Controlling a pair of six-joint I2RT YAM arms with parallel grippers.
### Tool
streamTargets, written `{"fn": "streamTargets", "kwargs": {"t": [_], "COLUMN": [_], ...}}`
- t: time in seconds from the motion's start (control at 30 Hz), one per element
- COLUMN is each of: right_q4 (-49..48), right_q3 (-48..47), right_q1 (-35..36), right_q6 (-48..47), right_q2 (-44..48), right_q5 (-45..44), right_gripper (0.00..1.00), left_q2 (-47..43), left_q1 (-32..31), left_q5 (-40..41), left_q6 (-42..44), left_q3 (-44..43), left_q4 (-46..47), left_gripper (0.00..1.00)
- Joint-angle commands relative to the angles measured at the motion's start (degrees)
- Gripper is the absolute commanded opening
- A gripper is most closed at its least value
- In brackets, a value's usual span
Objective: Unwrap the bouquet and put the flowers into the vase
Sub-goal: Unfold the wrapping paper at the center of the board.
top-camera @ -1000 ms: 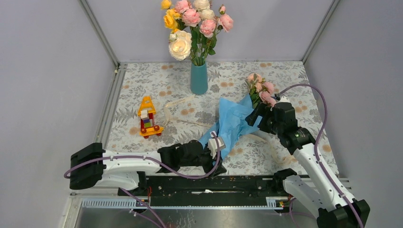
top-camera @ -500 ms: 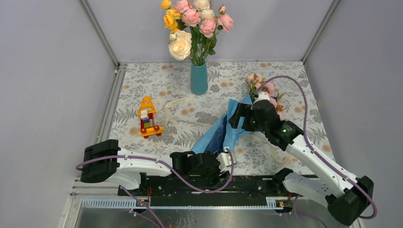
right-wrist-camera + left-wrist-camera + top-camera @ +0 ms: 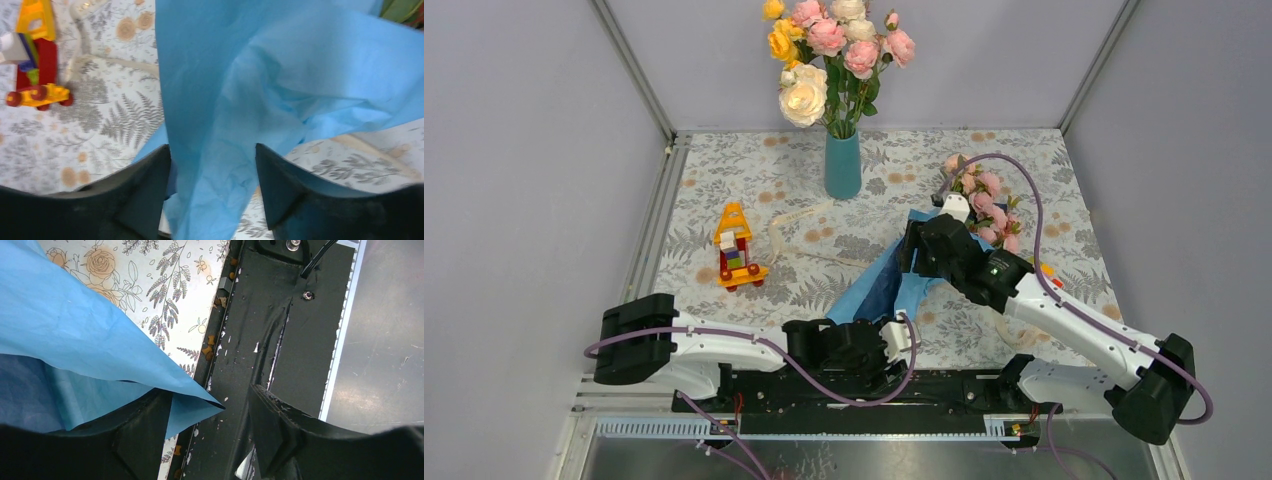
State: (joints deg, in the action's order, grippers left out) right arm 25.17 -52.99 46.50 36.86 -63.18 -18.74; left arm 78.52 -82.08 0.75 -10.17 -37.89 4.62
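The bouquet (image 3: 924, 235) lies slantwise on the right half of the floral-clothed worktop (image 3: 724, 170), its pink roses (image 3: 984, 190) pointing toward the far right corner and its blue wrapping paper (image 3: 879, 290) trailing down to the middle of the near edge. The paper is loosened and spread, light blue on one face and darker blue where it folds under. The right gripper (image 3: 212, 147) reaches over the middle of the bouquet, just below the rose heads. Its claw is released, the two black fingers (image 3: 145, 195) spread wide with a crinkled fold of the paper standing between them; whether the pads touch the paper cannot be told. The left gripper (image 3: 210, 392) hangs at the near edge over the black base plate (image 3: 295, 340). It too is released, its jaws apart, and the pointed near corner of the paper pokes into the gap beside one finger (image 3: 142, 432) without being pinched. The teal vase (image 3: 843, 165) stands upright at the middle of the far edge, well apart from the bouquet, holding a larger bunch of yellow, cream and pink roses (image 3: 829, 50). A building-block toy car (image 3: 737, 250) sits on the left half of the worktop, and a cream ribbon (image 3: 799, 225) loops on the cloth between it and the paper.
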Motion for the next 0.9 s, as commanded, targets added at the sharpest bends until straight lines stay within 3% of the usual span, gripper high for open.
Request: {"fn": "streamTargets", "kwargs": {"t": [0.0,0.03,0.13,0.33,0.67,0.8,0.87], "right_q4": [3.3,3.4,3.9,8.1,18.2,23.1,24.9], "right_q3": [-1.8,-1.5,-0.6,0.2,5.4,6.3,6.5], "right_q1": [0.5,0.5,0.5,0.5,0.5,0.5,0.5], "right_q6": [2.1,2.3,2.2,2.3,6.8,8.9,10.0], "right_q2": [-0.1,0.5,2.3,6.0,15.1,18.5,19.7], "right_q5": [-7.6,-8.0,-9.3,-11.3,-13.0,-13.2,-12.6], "right_gripper": [0.55,0.44,0.24,0.01,0.0,0.0,0.0], "left_q2": [-0.9,-1.2,-2.4,-4.8,-15.0,-15.0,-11.8], "left_q1": [-0.4,-0.4,-0.4,-0.4,-0.2,1.3,3.4], "left_q5": [1.7,1.9,2.0,2.8,1.7,3.0,3.0], "left_q6": [-0.8,-0.9,-1.5,-4.3,-9.5,-11.9,-14.6], "left_q3": [-0.6,-0.4,0.6,1.5,1.3,-0.3,-2.1], "left_q4": [2.9,3.0,4.1,5.1,7.5,9.2,9.6], "left_gripper": [0.62,0.62,0.62,0.66,0.85,0.84,0.79]}}
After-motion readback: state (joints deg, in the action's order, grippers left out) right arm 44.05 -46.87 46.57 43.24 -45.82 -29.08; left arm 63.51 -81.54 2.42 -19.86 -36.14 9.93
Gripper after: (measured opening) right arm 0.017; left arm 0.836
